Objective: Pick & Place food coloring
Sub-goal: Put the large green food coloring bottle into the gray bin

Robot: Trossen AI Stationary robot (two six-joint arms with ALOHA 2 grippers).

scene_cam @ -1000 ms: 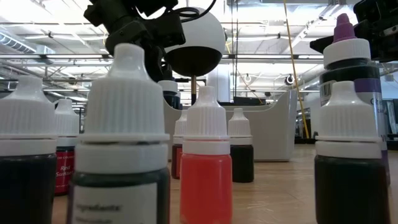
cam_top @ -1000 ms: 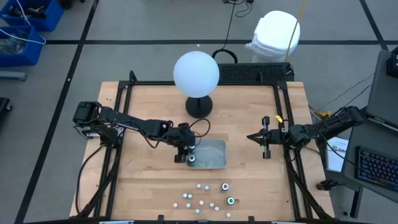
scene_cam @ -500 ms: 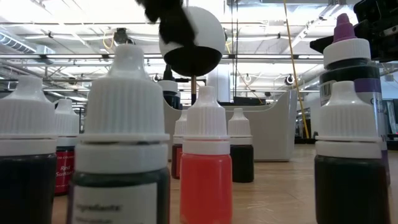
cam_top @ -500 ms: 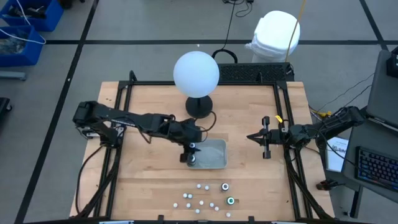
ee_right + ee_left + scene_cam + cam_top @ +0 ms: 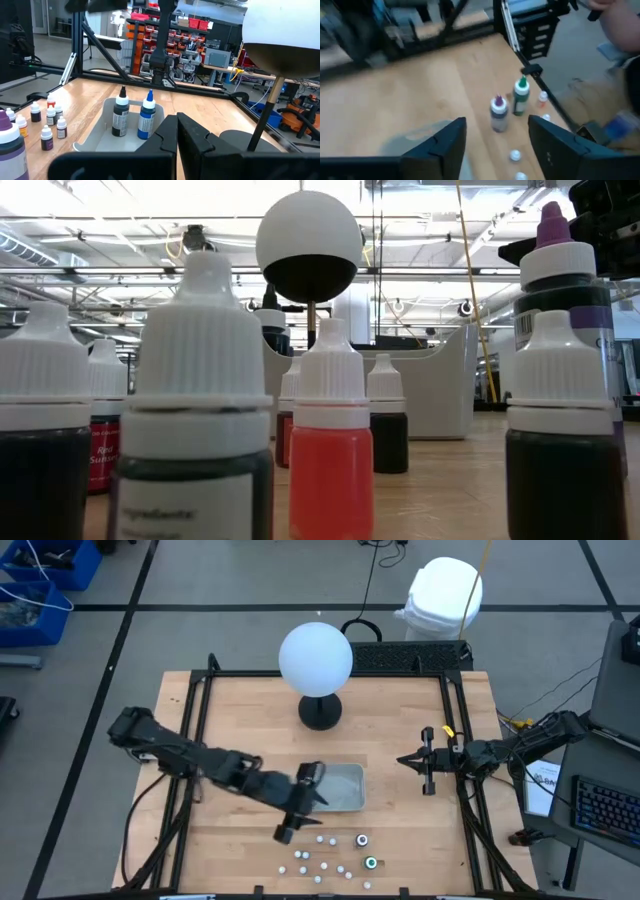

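Most of the food coloring stands loose near the table's near edge: small white-capped bottles (image 5: 322, 865) and two dark ones, one purple-capped (image 5: 497, 113) and one green (image 5: 520, 97). Two more, a black-labelled bottle (image 5: 119, 118) and a blue one (image 5: 146, 115), stand upright in the grey tray (image 5: 345, 790). My left gripper (image 5: 304, 814) hovers open and empty between the tray and the loose bottles; its fingers (image 5: 442, 150) frame the purple and green bottles from a distance. My right gripper (image 5: 425, 762) waits shut and empty at the table's right side.
A big white globe (image 5: 315, 658) on a black base stands at the table's far middle. Black frame rails (image 5: 200, 700) run along the table's edges. Bare wood (image 5: 240, 850) lies to the left of the loose bottles. The low view shows the bottles (image 5: 330, 450) close up.
My left gripper has risen out of the tray and swung toward the table's near edge, toward the loose bottles, staying open. It has left the low view. The bottles in the tray stay upright where they were.
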